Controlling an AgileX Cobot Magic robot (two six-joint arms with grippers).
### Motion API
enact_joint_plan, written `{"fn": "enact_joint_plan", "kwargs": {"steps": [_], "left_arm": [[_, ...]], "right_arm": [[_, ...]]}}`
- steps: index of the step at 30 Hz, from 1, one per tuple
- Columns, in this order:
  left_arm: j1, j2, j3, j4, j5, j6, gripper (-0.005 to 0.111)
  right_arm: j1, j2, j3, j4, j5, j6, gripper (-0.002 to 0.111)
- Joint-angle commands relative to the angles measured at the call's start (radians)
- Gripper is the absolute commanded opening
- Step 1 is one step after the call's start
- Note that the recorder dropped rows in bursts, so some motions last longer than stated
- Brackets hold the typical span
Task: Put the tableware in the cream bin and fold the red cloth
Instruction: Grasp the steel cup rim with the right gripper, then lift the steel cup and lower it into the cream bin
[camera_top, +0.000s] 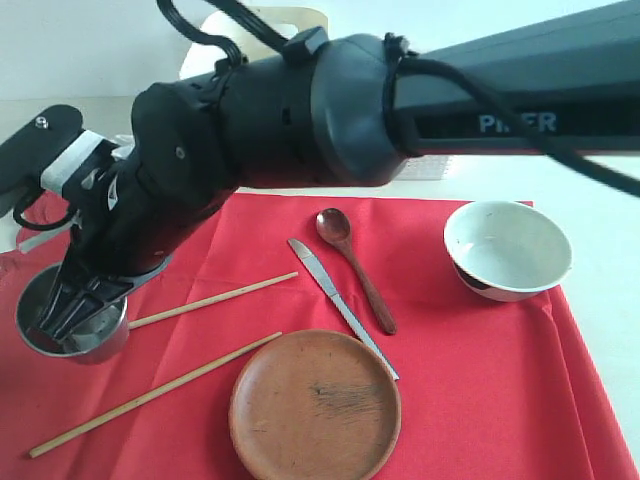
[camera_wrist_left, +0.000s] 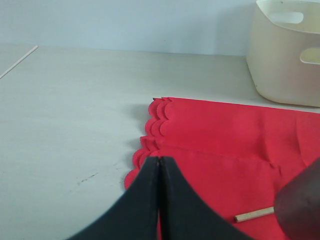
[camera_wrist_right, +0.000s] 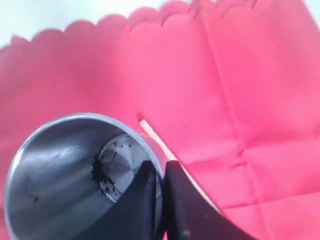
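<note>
The left jaws, pressed together, hang over the scalloped red cloth (camera_wrist_left: 225, 135), cream bin (camera_wrist_left: 280, 60) beyond.

You're working over a pale, off-white tabletop (camera_wrist_left: 75, 125) with a faint grain and a few small dark scuff marks (camera_wrist_left: 87, 177). Behind it you have a plain, pale bluish wall (camera_wrist_left: 125, 22), evenly and softly lit.

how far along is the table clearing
Done: nothing yet. In hand: the right pincer grips the steel cup by its rim. To do: bowl, plate, spoon, knife and both chopsticks lie on the red cloth, which is spread out, not folded.
</note>
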Motion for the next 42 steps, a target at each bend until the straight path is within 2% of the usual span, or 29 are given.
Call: {"fn": "enact_joint_plan", "kwargs": {"steps": [1,25,37,42], "left_arm": [[-0.007,-0.006,0.003,-0.001,-0.007,0.000,0.000],[-0.007,-0.006,0.003,-0.001,-0.007,0.000,0.000],[-0.007,-0.006,0.003,-0.001,-0.007,0.000,0.000],[-0.007,-0.006,0.003,-0.001,-0.007,0.000,0.000]], "right_arm": [[0.000,-0.049,-0.005,0.006,-0.006,-0.001,0.000],[-0.012,-0.067,-0.005,-0.030,0.009,-0.001,0.000],[-0.120,-0.073,-0.005,-0.030,0.014,0.082,0.000],[-0.160,-0.075,-0.005,-0.033,-0.112,0.201,0.000]]}}
